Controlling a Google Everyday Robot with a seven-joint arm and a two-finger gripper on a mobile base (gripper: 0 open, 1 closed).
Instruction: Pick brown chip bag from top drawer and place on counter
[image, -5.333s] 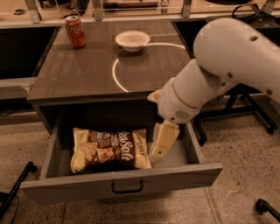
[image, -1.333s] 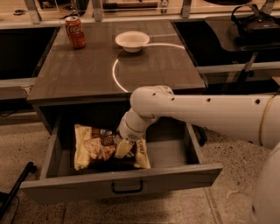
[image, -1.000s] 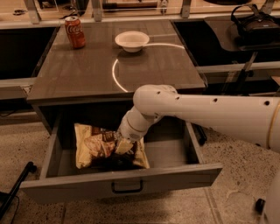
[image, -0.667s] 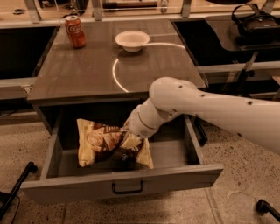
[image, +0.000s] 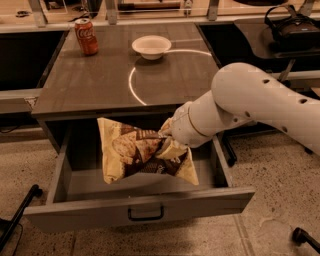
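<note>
Camera view: the gripper (image: 168, 144) sits over the open drawer (image: 140, 210), right of its middle, its jaws clamped on the right part of the bag (image: 131, 156). The bag hangs crumpled and tilted above the drawer floor, its upper edge just level with the front edge of the counter (image: 95, 82) above the drawer. The white arm (image: 250, 102) reaches in from the drawer's right. Behind the drawer, on the counter, stand a red can (image: 86, 36) and a white bowl (image: 151, 46).

crinkly bag (image: 131, 159) in gripper (image: 169, 144), glossy counter (image: 95, 82)
</note>
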